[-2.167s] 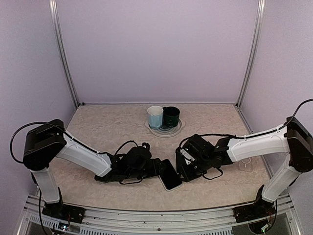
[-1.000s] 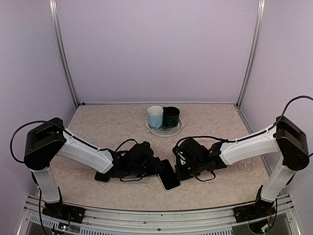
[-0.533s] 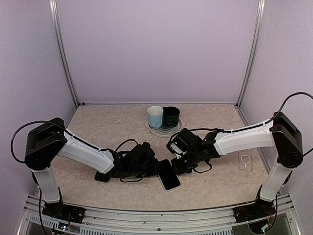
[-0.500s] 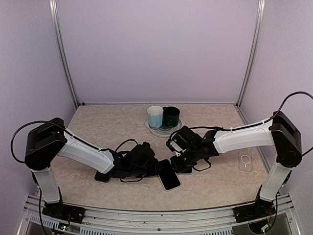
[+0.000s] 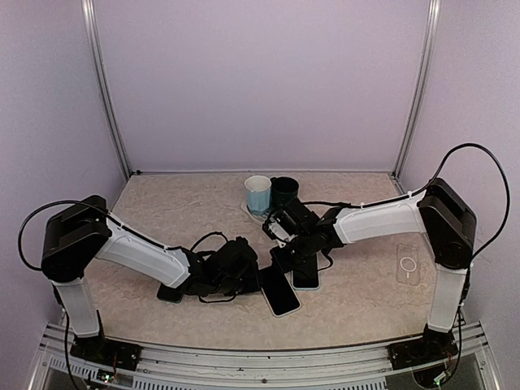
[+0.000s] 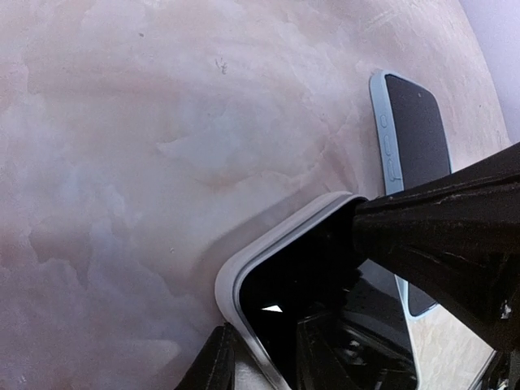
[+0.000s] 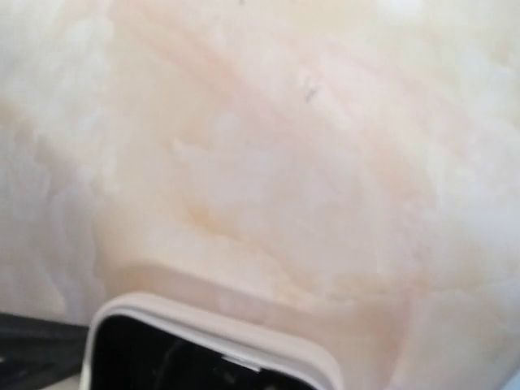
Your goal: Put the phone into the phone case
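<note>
Phone lies in white-rimmed case, long axes roughly parallel, nearest the right jaws, whose state I cannot tell; left jaws clamp the case's edge

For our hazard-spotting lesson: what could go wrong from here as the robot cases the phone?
The left hand and right hand crowd one phone, so they may collide. The right arm passes close by the cups and could knock them. The case lies between the two hands, where the phone in it could slip.
</note>
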Controlling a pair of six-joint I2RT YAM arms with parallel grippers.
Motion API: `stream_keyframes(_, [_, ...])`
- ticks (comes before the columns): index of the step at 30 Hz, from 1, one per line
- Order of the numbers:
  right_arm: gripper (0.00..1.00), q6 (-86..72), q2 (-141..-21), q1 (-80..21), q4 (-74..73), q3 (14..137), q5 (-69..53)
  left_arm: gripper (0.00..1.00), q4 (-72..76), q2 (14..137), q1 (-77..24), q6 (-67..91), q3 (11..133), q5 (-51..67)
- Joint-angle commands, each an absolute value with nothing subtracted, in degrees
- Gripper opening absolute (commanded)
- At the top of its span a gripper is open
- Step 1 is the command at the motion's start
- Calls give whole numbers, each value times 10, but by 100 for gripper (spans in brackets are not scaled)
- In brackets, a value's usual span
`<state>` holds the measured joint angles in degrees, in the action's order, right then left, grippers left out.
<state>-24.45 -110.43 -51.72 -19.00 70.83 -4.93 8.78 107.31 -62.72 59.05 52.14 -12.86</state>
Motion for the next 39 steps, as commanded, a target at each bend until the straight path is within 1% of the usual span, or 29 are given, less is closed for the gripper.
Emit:
stream_keyframes(1, [0,-233,-1142,-514,-190,695,-65,25,22,1107,-625,592,526,-126])
stream_keyframes(4, [0,-248,-1149,-514,-194,679,-58,23,6,1132,-619,597,532,-111])
stream_keyframes(10, [0,-278,-1136,-513,-182,616,-59,23,-44,1166,-624,575,554,-73])
stream_keyframes(13, [0,-286,-1139,-511,-179,588,-60,23,-46,1183,-625,572,553,-33])
stream_keyframes(19, [0,-286,-1146,-489,-167,554,-50,23,-45,1215,-620,580,534,-3])
stream_keyframes(22, [0,-269,-1136,-486,-178,567,-56,23,-51,1208,-623,580,538,-13])
stream_keyframes(25, [0,-255,-1104,-490,-200,609,-64,23,-65,1184,-622,570,554,-44])
stream_keyframes(30, [0,-249,-1045,-496,-237,657,-18,29,-79,1099,-622,529,587,-119])
stream_keyframes(32, [3,-253,-1034,-496,-235,656,-6,31,-83,1078,-618,512,597,-138])
stream_keyframes(34, [13,-254,-1036,-494,-231,659,-4,33,-77,1066,-614,501,602,-140])
stream_keyframes(35, [19,-253,-1041,-494,-231,666,-4,34,-73,1062,-612,499,602,-139])
stream_keyframes(36, [27,-251,-1051,-493,-228,671,-4,36,-71,1060,-610,498,601,-138])
stream_keyframes(37, [32,-247,-1059,-492,-225,678,-4,38,-71,1061,-608,501,600,-137])
stream_keyframes(39, [33,-241,-1079,-491,-223,691,-11,40,-61,1066,-604,507,595,-125])
